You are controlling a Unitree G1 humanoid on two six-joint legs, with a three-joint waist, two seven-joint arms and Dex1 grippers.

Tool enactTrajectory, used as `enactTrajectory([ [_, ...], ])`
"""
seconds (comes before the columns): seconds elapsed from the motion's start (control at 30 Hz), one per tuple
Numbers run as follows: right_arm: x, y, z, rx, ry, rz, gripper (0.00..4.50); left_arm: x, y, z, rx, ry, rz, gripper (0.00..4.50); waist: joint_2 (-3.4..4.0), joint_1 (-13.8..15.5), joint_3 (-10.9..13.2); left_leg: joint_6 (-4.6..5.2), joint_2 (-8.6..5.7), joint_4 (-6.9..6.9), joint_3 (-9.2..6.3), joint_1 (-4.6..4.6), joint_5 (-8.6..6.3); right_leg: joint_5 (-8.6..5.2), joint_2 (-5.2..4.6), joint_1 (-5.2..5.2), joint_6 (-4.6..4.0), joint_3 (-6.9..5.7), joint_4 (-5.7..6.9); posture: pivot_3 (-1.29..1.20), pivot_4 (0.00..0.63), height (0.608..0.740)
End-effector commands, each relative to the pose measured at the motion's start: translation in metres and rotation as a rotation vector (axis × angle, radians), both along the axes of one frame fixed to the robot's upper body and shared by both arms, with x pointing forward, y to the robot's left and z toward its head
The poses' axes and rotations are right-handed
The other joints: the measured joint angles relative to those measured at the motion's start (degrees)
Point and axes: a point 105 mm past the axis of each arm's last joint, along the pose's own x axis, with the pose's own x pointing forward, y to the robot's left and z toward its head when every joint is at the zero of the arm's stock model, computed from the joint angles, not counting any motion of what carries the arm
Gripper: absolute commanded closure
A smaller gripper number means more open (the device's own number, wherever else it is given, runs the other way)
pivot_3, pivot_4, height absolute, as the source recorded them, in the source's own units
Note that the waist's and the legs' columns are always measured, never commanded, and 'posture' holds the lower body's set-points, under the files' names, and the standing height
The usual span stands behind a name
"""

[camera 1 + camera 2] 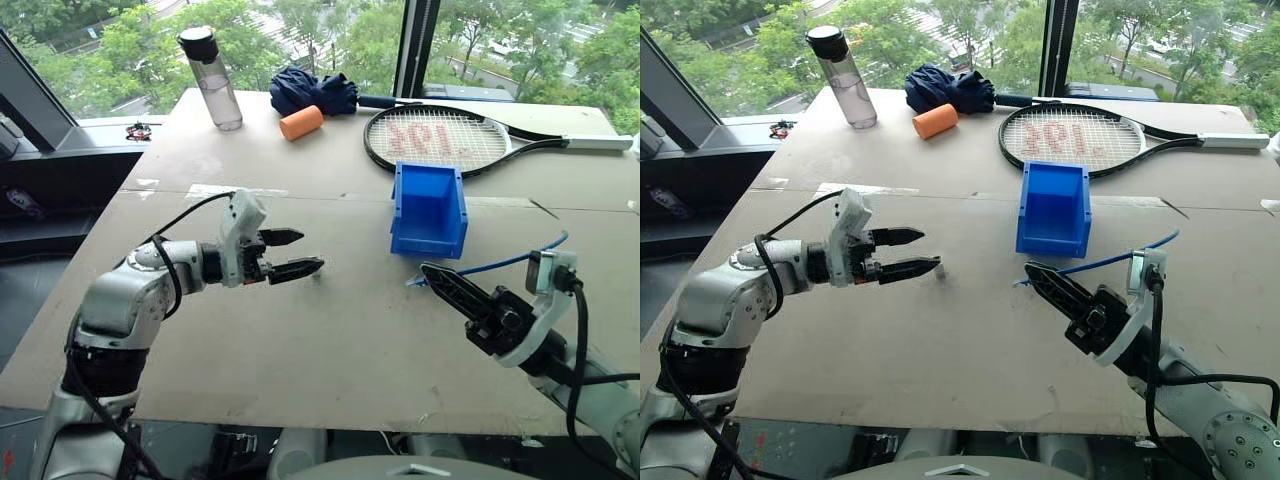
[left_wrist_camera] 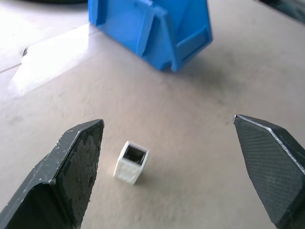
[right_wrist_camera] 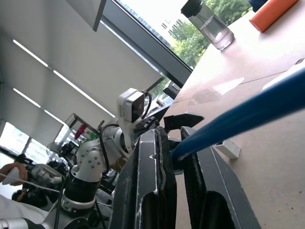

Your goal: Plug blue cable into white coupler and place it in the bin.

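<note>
The white coupler (image 2: 131, 162) lies loose on the tabletop with its dark socket opening showing. My left gripper (image 1: 300, 252) hovers just short of it, open, its two fingers (image 2: 76, 167) spread wide to either side of the coupler without touching it. The blue cable (image 1: 500, 262) runs from the right side of the table into my right gripper (image 1: 430, 271), which is shut on the cable's end near the plug (image 3: 177, 151). The blue bin (image 1: 428, 240) stands upright and empty-looking in the middle of the table, beyond both grippers.
A tennis racket (image 1: 440, 138) lies behind the bin. Further back are an orange foam cylinder (image 1: 301, 122), a dark blue bundled cloth (image 1: 312, 90) and a clear water bottle (image 1: 212, 78). The table's near edge runs just below both arms.
</note>
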Motion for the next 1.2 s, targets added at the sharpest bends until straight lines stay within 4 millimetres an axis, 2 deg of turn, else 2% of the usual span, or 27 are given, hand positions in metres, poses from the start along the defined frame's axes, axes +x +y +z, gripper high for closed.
enactTrajectory([
  [0.03, -0.002, 0.001, 0.007, -0.002, -0.044, 0.011, 4.5, 0.006, 0.0, -0.004, 0.065, -0.126, -0.006, 0.09, 0.0, 0.4, 0.0, 0.0, 0.01, 0.0, 0.0, 0.0, 0.0, 0.0, -0.01, -0.01, 0.0, 0.0, -0.01, 0.0, 0.15, 0.74],
  [0.3, -0.009, 0.004, 0.007, -0.03, -0.042, 0.005, 4.5, 0.023, -0.013, -0.036, 0.138, -0.189, -0.073, 0.09, -0.02, 0.9, 0.0, 0.0, -0.07, 0.02, 0.05, -0.07, 0.0, 0.01, -0.17, -0.02, 0.0, 0.0, -0.05, 0.0, 0.15, 0.74],
  [0.37, -0.009, 0.005, 0.006, -0.041, -0.044, 0.004, 4.5, 0.027, -0.018, -0.043, 0.137, -0.185, -0.108, 0.6, -0.02, 0.8, 0.0, 0.0, -0.08, 0.02, 0.04, -0.07, 0.0, 0.01, -0.15, -0.03, 0.0, -0.01, -0.04, 0.0, 0.15, 0.74],
  [0.43, -0.01, 0.006, 0.007, -0.043, -0.045, 0.003, 4.5, 0.03, -0.02, -0.046, 0.127, -0.179, -0.128, 1.35, -0.03, 0.8, 0.0, 0.01, -0.09, 0.02, 0.04, -0.06, 0.0, 0.01, -0.14, -0.02, 0.01, -0.02, -0.03, 0.0, 0.15, 0.74],
  [0.5, -0.011, 0.005, 0.007, -0.049, -0.046, -0.001, 4.5, 0.032, -0.023, -0.047, 0.127, -0.183, -0.167, 2.2, -0.04, 0.7, 0.0, 0.01, -0.11, 0.03, 0.04, -0.07, 0.0, 0.01, -0.11, -0.02, 0.01, -0.03, -0.03, 0.0, 0.15, 0.74],
  [0.53, -0.012, 0.004, 0.007, -0.056, -0.046, -0.005, 4.5, 0.033, -0.024, -0.047, 0.132, -0.187, -0.189, 2.83, -0.04, 0.7, 0.0, 0.01, -0.1, 0.03, 0.03, -0.07, 0.0, 0.02, -0.08, -0.02, 0.02, -0.03, -0.03, 0.0, 0.15, 0.74],
  [0.57, -0.012, 0.003, 0.007, -0.069, -0.049, -0.012, 4.5, 0.034, -0.026, -0.047, 0.132, -0.186, -0.214, 3.08, -0.04, 0.7, 0.0, 0.01, -0.11, 0.03, 0.02, -0.07, 0.0, 0.02, -0.07, -0.02, 0.02, -0.05, -0.03, 0.0, 0.15, 0.74],
  [0.63, -0.012, 0.001, 0.008, -0.085, -0.058, -0.024, 4.5, 0.034, -0.027, -0.045, 0.133, -0.187, -0.256, 3.99, -0.05, 0.8, 0.0, 0.01, -0.16, 0.03, 0.02, -0.06, 0.0, 0.02, -0.05, -0.01, 0.02, -0.05, -0.01, 0.0, 0.15, 0.74],
  [0.77, -0.006, 0.0, 0.007, -0.18, -0.13, -0.038, 4.5, 0.024, -0.044, -0.038, 0.108, -0.153, -0.4, 3.94, -0.04, 0.7, 0.0, 0.01, -0.17, 0.08, 0.03, -0.08, 0.0, 0.02, -0.04, 0.0, 0.03, -0.05, -0.01, 0.0, 0.15, 0.74],
  [0.9, 0.011, 0.009, -0.001, -0.371, -0.239, 0.024, 4.5, 0.011, -0.083, -0.035, 0.104, -0.116, -0.597, 3.94, -0.03, 0.8, 0.0, 0.01, -0.2, 0.18, 0.06, -0.08, 0.0, 0.02, 0.02, 0.01, 0.02, -0.05, 0.04, 0.0, 0.15, 0.74],
  [1.07, 0.025, 0.015, -0.015, -0.572, -0.33, 0.132, 4.5, 0.008, -0.109, -0.045, 0.185, -0.106, -0.722, 3.94, -0.04, 0.7, 0.0, 0.02, -0.25, 0.24, 0.13, -0.15, 0.0, 0.07, 0.05, 0.05, 0.12, -0.2, 0.03, 0.0, 0.15, 0.74],
  [1.2, 0.035, 0.017, -0.026, -0.677, -0.378, 0.2, 4.5, 0.008, -0.118, -0.058, 0.272, -0.112, -0.774, 3.94, -0.04, 0.5, 0.0, 0.03, -0.21, 0.22, 0.1, -0.13, 0.0, 0.14, 0.14, 0.05, 0.25, -0.23, 0.04, 0.0, 0.15, 0.74],
])
